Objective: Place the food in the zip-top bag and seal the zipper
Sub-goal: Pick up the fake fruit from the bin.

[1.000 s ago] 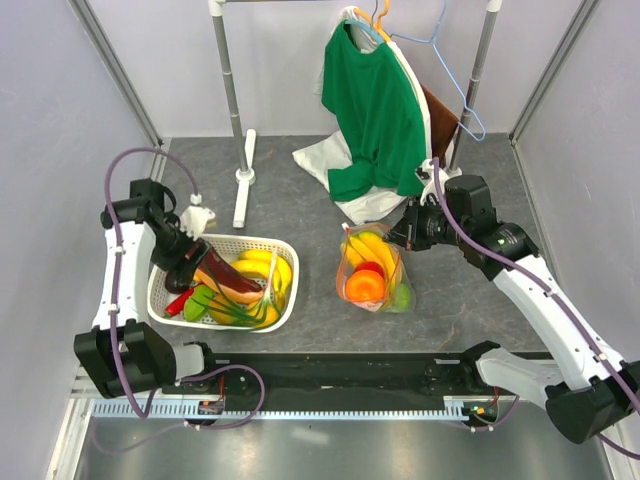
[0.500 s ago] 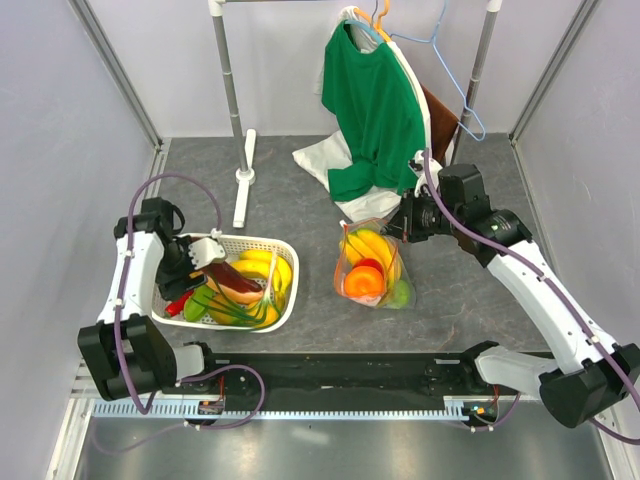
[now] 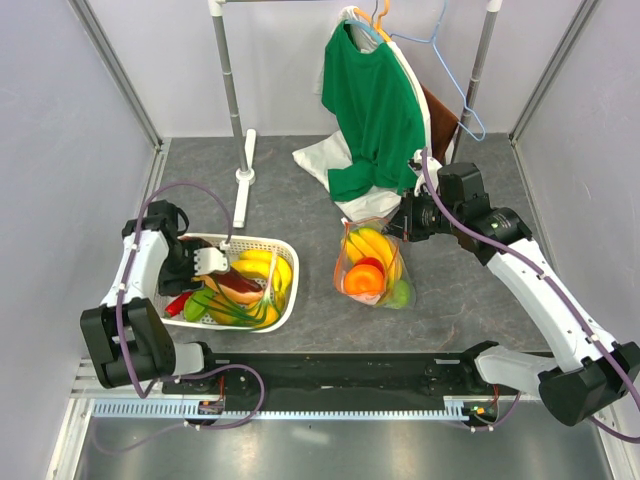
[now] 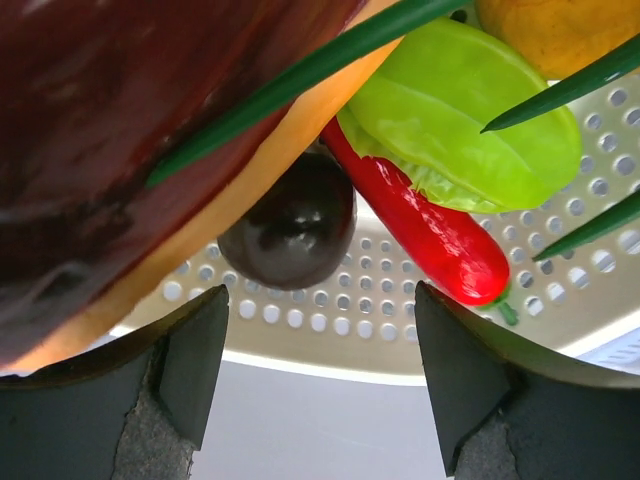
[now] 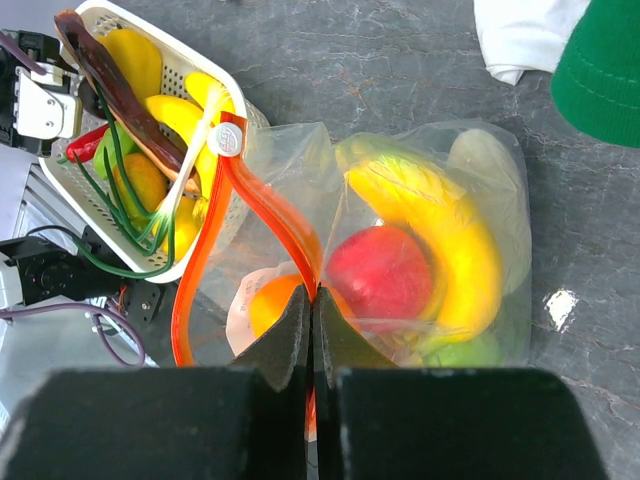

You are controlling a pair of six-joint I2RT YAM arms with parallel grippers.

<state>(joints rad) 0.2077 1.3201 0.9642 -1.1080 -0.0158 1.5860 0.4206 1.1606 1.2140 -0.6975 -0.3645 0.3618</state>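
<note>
On the grey bench (image 3: 300, 170), in front of a green T-shirt (image 3: 375, 110) hanging from a rack, two robot arms worked at either side of the scene. To the left sat a white lattice basket (image 3: 292, 290), and just beside it to the right was the clear zip-top bag (image 3: 372, 268), resting on the bench with its mouth toward the basket. The right claw (image 5: 312, 310) was pinched tight on the orange-red zipper (image 5: 195, 270), whose two strips stood apart, leaving the mouth unsealed. The left claw (image 4: 320, 330) hung with its jaws spread wide and gripping nothing, low over the basket's left end. Inside the bag lay a banana (image 5: 440, 240), a red apple (image 5: 375, 275), an orange (image 5: 270, 305), a white radish (image 5: 485, 160) and a lime (image 5: 465, 350). The basket held a long dark red-brown piece (image 4: 120, 120), a ridged green piece (image 4: 470, 120), a red chilli (image 4: 430, 235) and a dark round fruit (image 4: 295, 225), seen close from the left wrist, plus yellow bananas (image 3: 268, 265).
</note>
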